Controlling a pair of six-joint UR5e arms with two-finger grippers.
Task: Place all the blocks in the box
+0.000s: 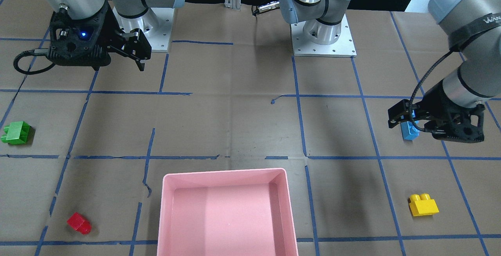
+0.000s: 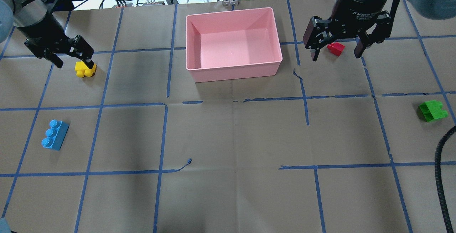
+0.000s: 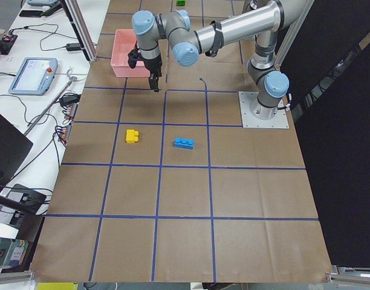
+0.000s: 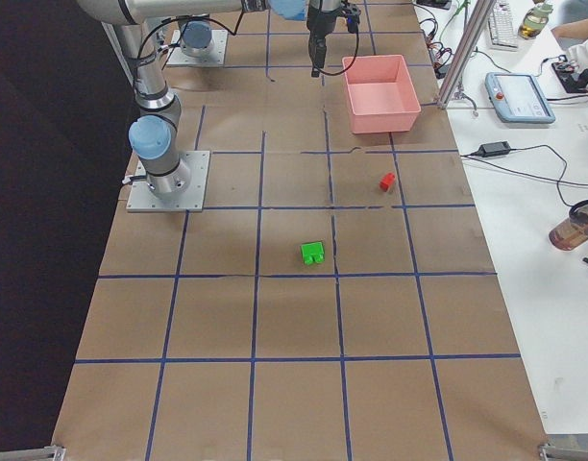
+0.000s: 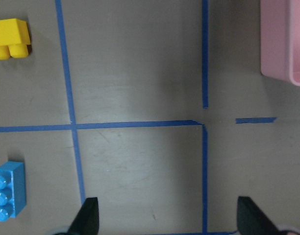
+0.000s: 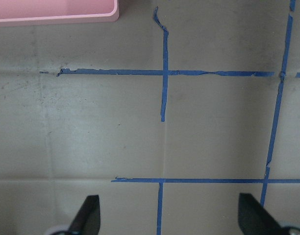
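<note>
Left gripper (image 2: 73, 63) hangs high over the table (image 2: 235, 136), fingers spread wide and holding nothing. The right gripper (image 2: 335, 55) is the same. We've got the pink box (image 2: 235, 72) at the middle of the far edge, long side along it.

All the blocks lie outside it:
- **Blue block** (image 2: 55, 135): near the left edge, studs up, long axis roughly near-to-far.
- **Yellow block** (image 2: 85, 69): toward the far left corner.
- **Red block** (image 2: 336, 47): off the box's right side.
- **Green block** (image 2: 433, 110): by the right edge.

The front-facing view makes the left gripper look like it's on the blue block. Overhead shows them well apart.
</note>
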